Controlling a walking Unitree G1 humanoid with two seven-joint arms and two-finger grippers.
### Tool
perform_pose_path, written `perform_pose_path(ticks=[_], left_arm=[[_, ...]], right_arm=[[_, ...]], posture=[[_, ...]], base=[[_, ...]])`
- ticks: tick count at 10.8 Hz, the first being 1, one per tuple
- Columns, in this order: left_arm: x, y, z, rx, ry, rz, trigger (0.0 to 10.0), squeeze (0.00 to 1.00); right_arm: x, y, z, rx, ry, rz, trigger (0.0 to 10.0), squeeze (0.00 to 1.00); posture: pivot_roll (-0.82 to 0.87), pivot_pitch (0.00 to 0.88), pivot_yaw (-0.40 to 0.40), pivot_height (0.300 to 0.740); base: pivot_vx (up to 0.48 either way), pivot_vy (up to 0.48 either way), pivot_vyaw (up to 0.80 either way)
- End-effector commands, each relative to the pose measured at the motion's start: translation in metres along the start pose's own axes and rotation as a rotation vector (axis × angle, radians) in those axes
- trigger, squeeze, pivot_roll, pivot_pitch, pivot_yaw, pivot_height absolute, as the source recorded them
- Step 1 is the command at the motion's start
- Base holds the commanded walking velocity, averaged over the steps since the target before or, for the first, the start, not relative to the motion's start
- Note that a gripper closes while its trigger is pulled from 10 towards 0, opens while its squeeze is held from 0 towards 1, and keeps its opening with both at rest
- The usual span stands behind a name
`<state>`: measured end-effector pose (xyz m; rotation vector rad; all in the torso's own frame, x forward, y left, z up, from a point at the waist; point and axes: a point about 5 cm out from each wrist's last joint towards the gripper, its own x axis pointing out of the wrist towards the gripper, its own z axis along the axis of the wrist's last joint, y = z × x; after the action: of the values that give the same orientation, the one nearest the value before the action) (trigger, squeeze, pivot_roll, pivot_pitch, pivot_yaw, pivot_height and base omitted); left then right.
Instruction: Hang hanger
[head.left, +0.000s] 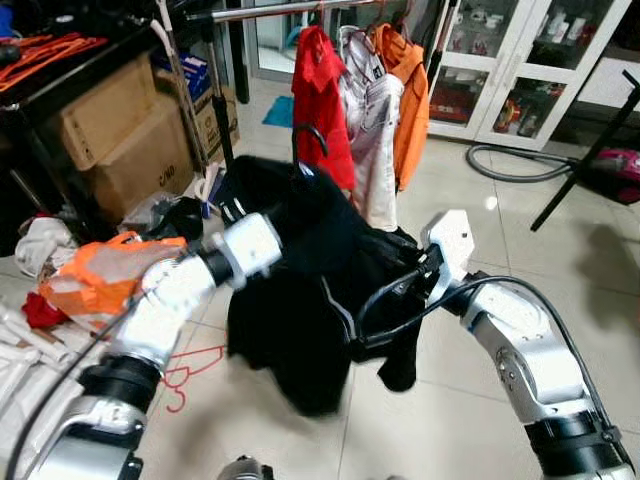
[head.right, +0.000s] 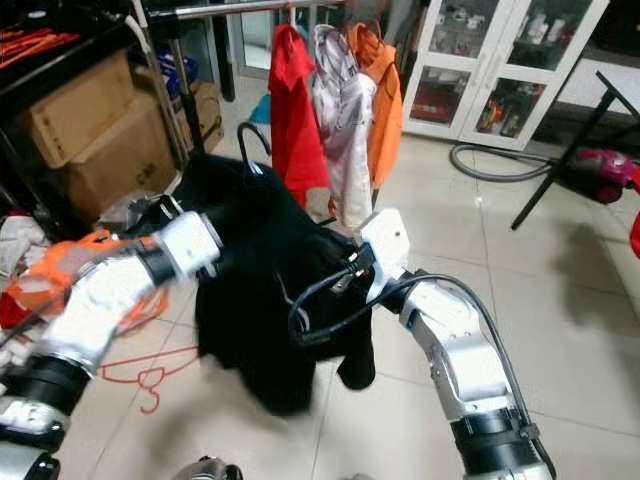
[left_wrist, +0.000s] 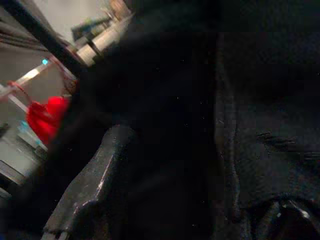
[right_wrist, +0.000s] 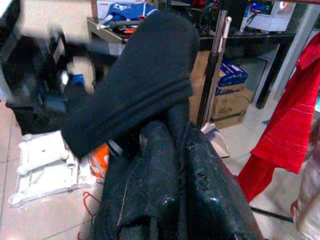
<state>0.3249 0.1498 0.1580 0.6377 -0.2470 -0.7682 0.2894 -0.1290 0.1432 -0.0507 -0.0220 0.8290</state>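
Two end effectors buried in black garment (head.left: 300, 290) (rail (head.left: 290, 10) ahead).

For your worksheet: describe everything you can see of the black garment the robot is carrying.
The black garment is dark, soft-looking fabric on a hanger whose black hook rises above its top. It hangs in loose folds between both arms, above the tiled floor and short of the clothes rail. The left gripper and right gripper press into the cloth from either side.

Garment (head.left: 300, 290) held up between both arms, before the clothes rail (head.left: 290, 9) with three hung garments (head.left: 362, 110); cardboard boxes (head.left: 130, 130) at left; spare hanger (head.left: 185, 375) on floor (head.left: 450, 420).
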Motion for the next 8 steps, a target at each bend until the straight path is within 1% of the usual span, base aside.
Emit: perform_pose_path(ticks=[1,2,3,4,5,6,7,8], left_arm=[[0.0,0.008,0.012,-0.002,-0.044,0.023,10.0,0.0],[-0.003,0.014,0.021,-0.06,-0.069,0.035,10.0,0.0],[-0.014,0.026,0.023,-0.153,-0.071,0.056,10.0,0.0],[-0.027,0.044,0.022,-0.218,-0.061,0.097,10.0,0.0],[-0.033,0.045,0.027,-0.239,-0.059,0.074,10.0,0.0],[-0.034,0.027,0.033,-0.261,-0.045,-0.057,10.0,0.0],[-0.035,0.009,0.035,-0.288,-0.028,-0.165,10.0,0.0],[-0.036,-0.017,0.033,-0.325,0.012,-0.306,10.0,0.0]], right_arm=[[0.0,-0.005,0.01,-0.031,-0.044,-0.006,0.0,0.0],[0.0,-0.004,0.008,-0.026,-0.041,0.004,0.0,0.0],[0.0,-0.005,0.006,-0.028,-0.04,0.008,0.0,0.0],[-0.004,-0.009,0.006,-0.037,-0.034,0.002,0.0,0.0],[-0.006,-0.013,0.005,-0.042,-0.029,-0.003,0.0,0.0],[-0.007,-0.015,0.005,-0.045,-0.025,-0.005,0.0,0.0],[-0.006,-0.016,0.004,-0.045,-0.024,-0.004,0.0,0.0],[-0.005,-0.016,0.003,-0.044,-0.023,0.0,0.0,0.0]], posture=[[-0.05,0.019,-0.051,0.74],[-0.05,0.017,-0.053,0.74],[-0.05,0.018,-0.052,0.74],[-0.05,0.019,-0.053,0.74],[-0.05,0.02,-0.056,0.74],[-0.05,0.02,-0.058,0.74],[-0.04,0.02,-0.06,0.74],[-0.04,0.02,-0.062,0.74]], base=[[0.0,0.0,0.0],[0.0,0.0,0.0],[0.0,0.0,0.0],[0.0,0.0,0.0],[0.0,0.0,0.0],[0.0,0.0,0.0],[0.0,0.0,0.0],[0.0,0.0,0.0]])
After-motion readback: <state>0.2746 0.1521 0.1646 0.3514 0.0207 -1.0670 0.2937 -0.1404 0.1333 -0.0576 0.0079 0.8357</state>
